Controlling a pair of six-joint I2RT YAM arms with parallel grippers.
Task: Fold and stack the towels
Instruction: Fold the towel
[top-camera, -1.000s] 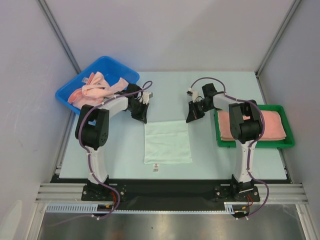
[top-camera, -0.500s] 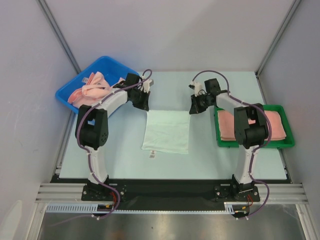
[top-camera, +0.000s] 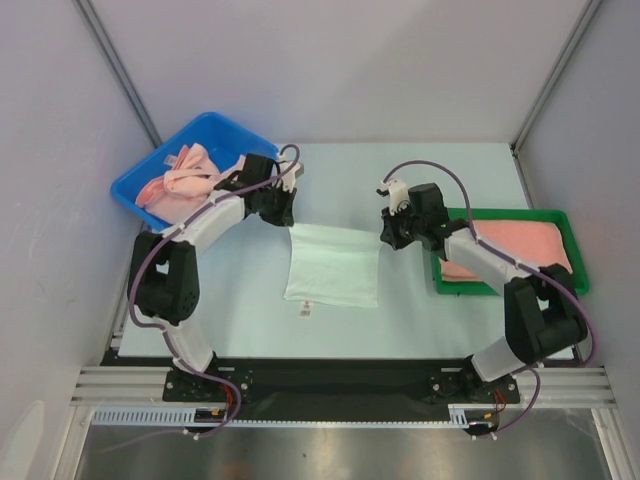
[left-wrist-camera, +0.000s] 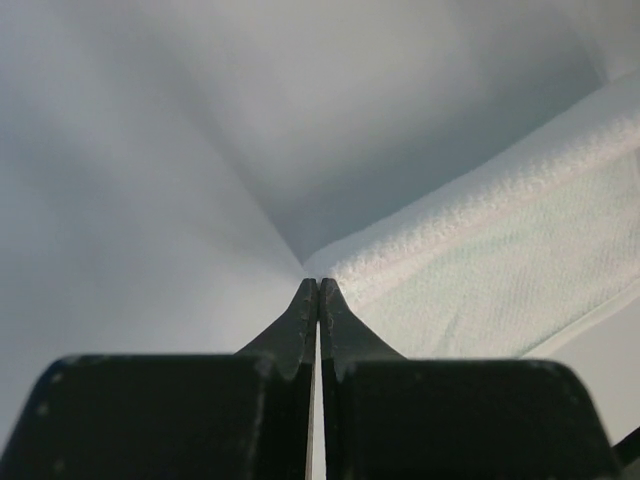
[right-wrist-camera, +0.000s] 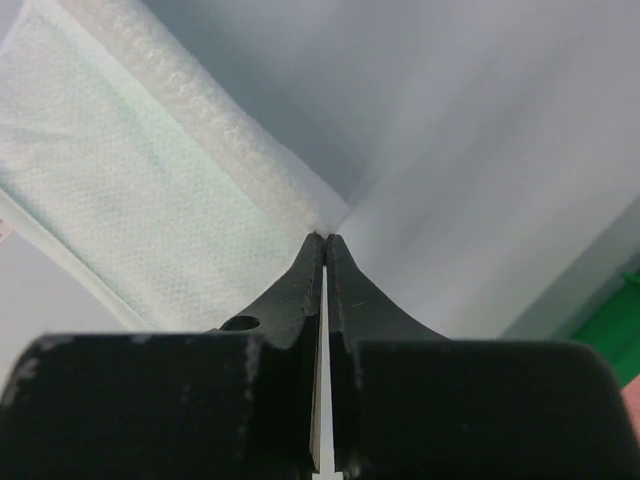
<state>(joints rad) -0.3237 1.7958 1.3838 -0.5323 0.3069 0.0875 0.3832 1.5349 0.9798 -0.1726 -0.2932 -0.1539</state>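
Mid-table you've got the mint towel spread out, tag end toward the arm bases. At its far edge, your left gripper is pinched tight on the far-left corner, and the right gripper likewise on the far-right corner. R side: folded pink towels in the green tray. Far L: loose pink towels heaped in the blue bin.

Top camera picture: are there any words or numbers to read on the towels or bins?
No text can be read.
The tag at the near edge of the pale mint towel: too small to read.
Blue bin, green tray: no writing seen.
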